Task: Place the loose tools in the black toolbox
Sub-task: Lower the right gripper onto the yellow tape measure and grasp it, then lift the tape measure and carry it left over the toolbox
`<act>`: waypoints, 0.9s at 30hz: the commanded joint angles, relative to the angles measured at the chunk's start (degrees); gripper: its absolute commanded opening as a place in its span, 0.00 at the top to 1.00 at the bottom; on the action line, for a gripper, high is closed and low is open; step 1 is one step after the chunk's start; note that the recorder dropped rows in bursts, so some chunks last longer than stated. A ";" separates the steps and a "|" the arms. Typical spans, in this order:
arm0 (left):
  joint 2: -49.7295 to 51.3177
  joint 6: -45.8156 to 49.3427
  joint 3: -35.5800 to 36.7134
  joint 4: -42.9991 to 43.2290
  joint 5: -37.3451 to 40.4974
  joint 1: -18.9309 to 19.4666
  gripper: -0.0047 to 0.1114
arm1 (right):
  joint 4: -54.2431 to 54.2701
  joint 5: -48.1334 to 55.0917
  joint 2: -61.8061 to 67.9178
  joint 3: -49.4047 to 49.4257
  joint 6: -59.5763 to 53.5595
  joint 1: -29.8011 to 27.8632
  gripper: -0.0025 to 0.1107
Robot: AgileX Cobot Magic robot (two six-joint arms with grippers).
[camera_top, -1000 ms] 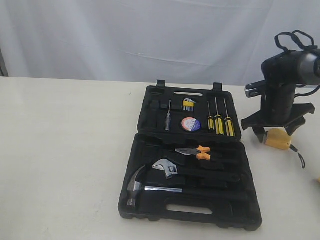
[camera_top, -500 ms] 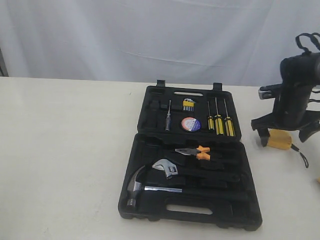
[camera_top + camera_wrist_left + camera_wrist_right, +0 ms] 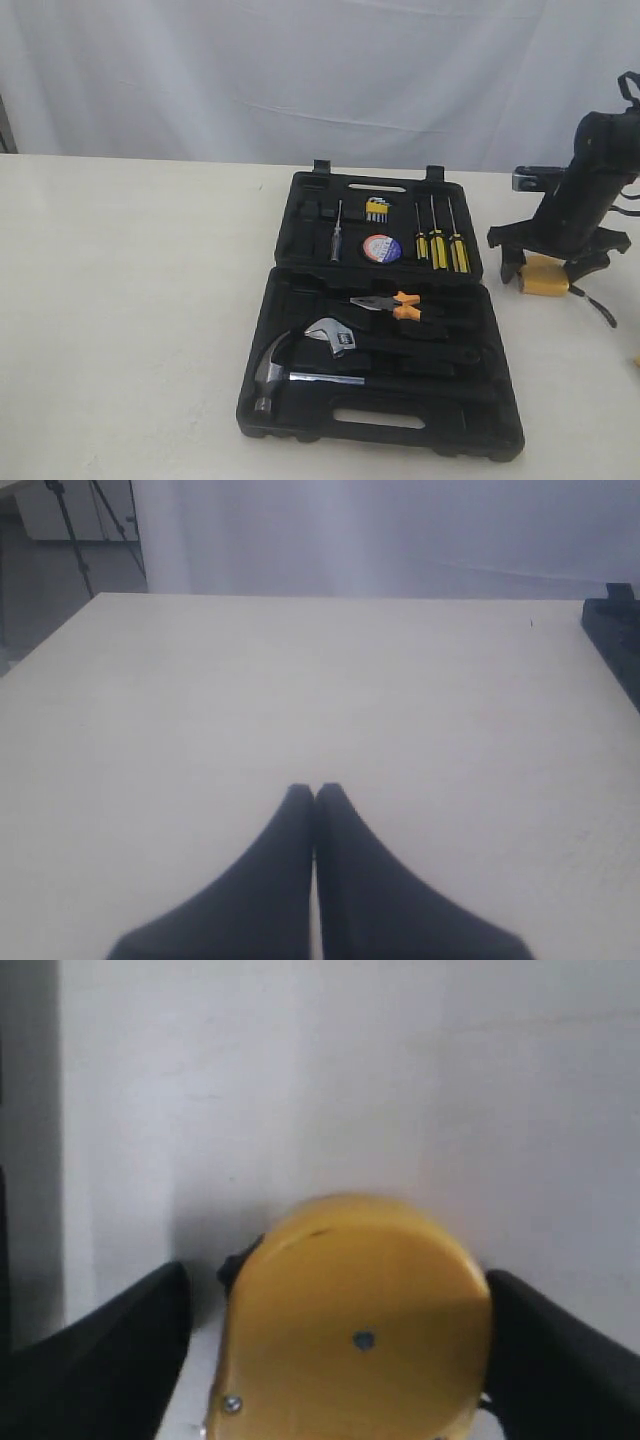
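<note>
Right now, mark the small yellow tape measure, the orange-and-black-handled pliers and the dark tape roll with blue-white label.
small yellow tape measure [image 3: 545,276]: exterior view, case side.
orange-and-black-handled pliers [image 3: 390,304]: exterior view, near pivot.
dark tape roll [image 3: 381,248]: exterior view, label face.

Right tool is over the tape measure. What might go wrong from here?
1. The right tool is open astride the tape measure, seemingly off-centre: closing may push or twist it.
2. Its rounded yellow casing may slip out of the grip.
3. The black strap trails beside it and may snag the toolbox rim on the way over.
</note>
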 commanded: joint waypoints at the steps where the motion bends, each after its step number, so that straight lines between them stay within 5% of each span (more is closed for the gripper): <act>1: -0.07 -0.12 0.05 0.00 -0.51 -0.25 0.96 | -2.01 1.77 2.77 1.11 -0.81 0.03 0.54; 8: -0.07 -0.12 0.05 0.00 -0.51 -0.25 0.96 | -1.88 3.96 2.77 1.11 -0.38 0.03 0.56; 13: -0.07 -0.12 0.05 0.00 -0.51 -0.25 0.96 | -1.88 3.95 2.77 1.11 -0.38 0.03 0.98; 27: -0.07 -0.12 0.05 0.00 -0.51 -0.25 0.96 | 1.32 3.53 -8.08 1.11 -0.78 4.26 0.97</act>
